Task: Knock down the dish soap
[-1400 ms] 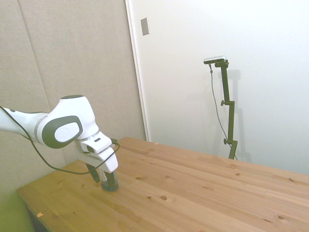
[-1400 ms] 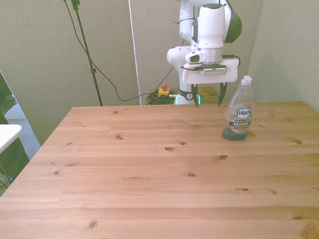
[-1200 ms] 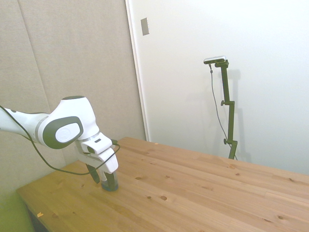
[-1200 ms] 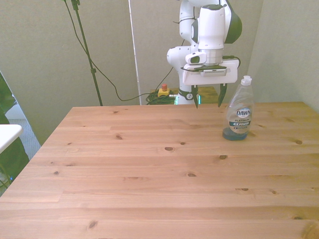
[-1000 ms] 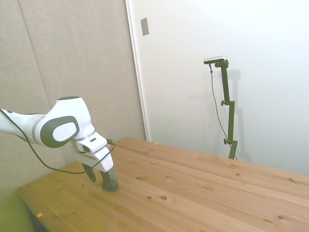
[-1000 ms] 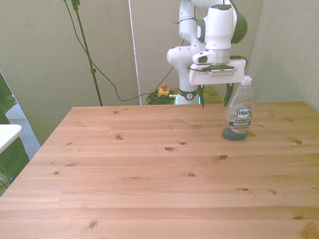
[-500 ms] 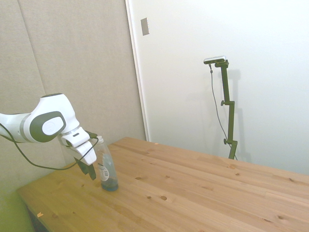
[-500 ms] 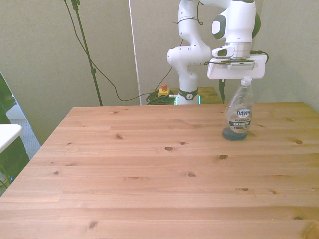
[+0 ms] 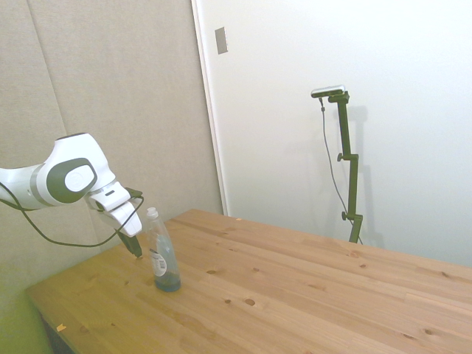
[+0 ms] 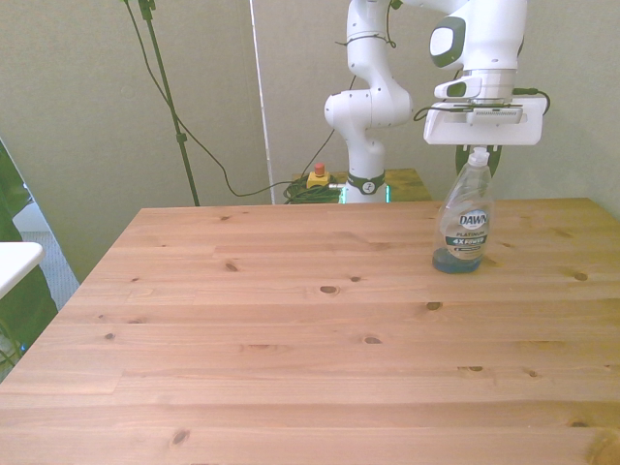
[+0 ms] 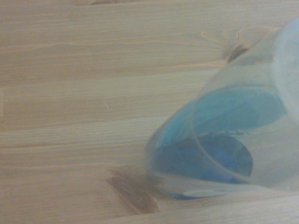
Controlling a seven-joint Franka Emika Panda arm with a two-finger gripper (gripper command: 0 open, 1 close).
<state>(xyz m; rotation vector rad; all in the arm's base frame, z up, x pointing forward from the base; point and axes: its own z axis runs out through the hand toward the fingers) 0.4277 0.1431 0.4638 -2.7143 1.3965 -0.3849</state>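
Judging from the side view, the gripper point(image 9: 137, 249) is placed at the left, just beside the upper half of the dish soap point(image 9: 164, 262); contact cannot be confirmed. The gripper is partly closed, its fingers seen on both sides of the bottle's cap in the front view.

Risks noted:
- A push given too high, at the cap point(image 10: 477, 155), could slip off over the top, and the bottle would be left standing.
- A slow, low push could merely slide the bottle along the table point(image 9: 295, 280), the weight of liquid being gathered at the base.
- Once toppled, the bottle could roll; it stands toward the front view's right edge, so a fall off that side is thought possible.

Dish soap as seen:
- It stands upright on the table, near the far edge at the front view's right.
- A slim clear body is noted, with a white cap and a white label.
- Teal-blue liquid is seen only in the lowest part; the rest looks empty.
- In the wrist view the rounded base point(image 11: 205, 163) is blurred.
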